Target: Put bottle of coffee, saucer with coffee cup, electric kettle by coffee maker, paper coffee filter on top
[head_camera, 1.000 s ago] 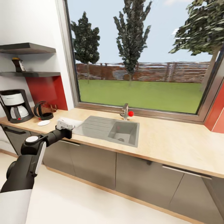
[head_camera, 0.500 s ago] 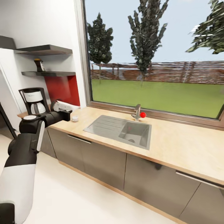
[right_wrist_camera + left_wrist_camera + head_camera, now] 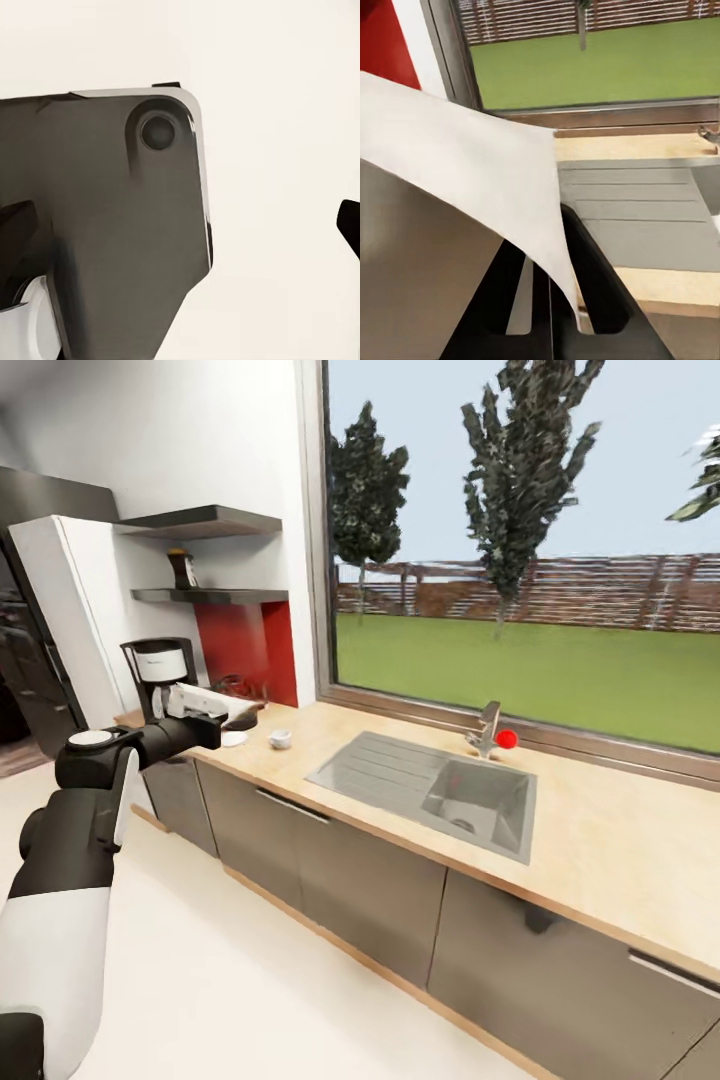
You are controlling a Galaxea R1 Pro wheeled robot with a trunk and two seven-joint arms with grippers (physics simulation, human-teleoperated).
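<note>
**Desk:** What's in frame, biggest first?

**Photographer:** The long light-wood kitchen surface [image 3: 600,830] over dark grey cabinet fronts, running under the window. At its far end stands the black drip coffee maker with the white filter housing [image 3: 160,672]. Above it, the thin black lower wall shelf [image 3: 205,596] carries the small dark coffee jar with the gold lid [image 3: 183,569]. On the surface near the machine lies a flat white saucer [image 3: 233,739], and a small white cup [image 3: 281,739] sits apart from it, not on it.

**Desk:** And the robot?

**Photographer:** Its left hand [image 3: 203,705] reaches toward the coffee maker, pinching the white paper coffee filter [image 3: 465,172] between its dark fingers [image 3: 592,277]. The sheet fans out wide from the pinch.

**Desk:** How would that filter handle?

**Photographer:** Feather-light, floppy, easily creased, I'd judge. An edge pinch suits it, but it may sag or slip when set on the machine's top.

**Desk:** Anything unclear?

**Photographer:** The kettle is largely hidden behind the arm. In the right wrist view, a dark grey rounded panel [image 3: 112,225] against pale floor; that hand is spread, its black fingertips at the left and right edges.
</note>
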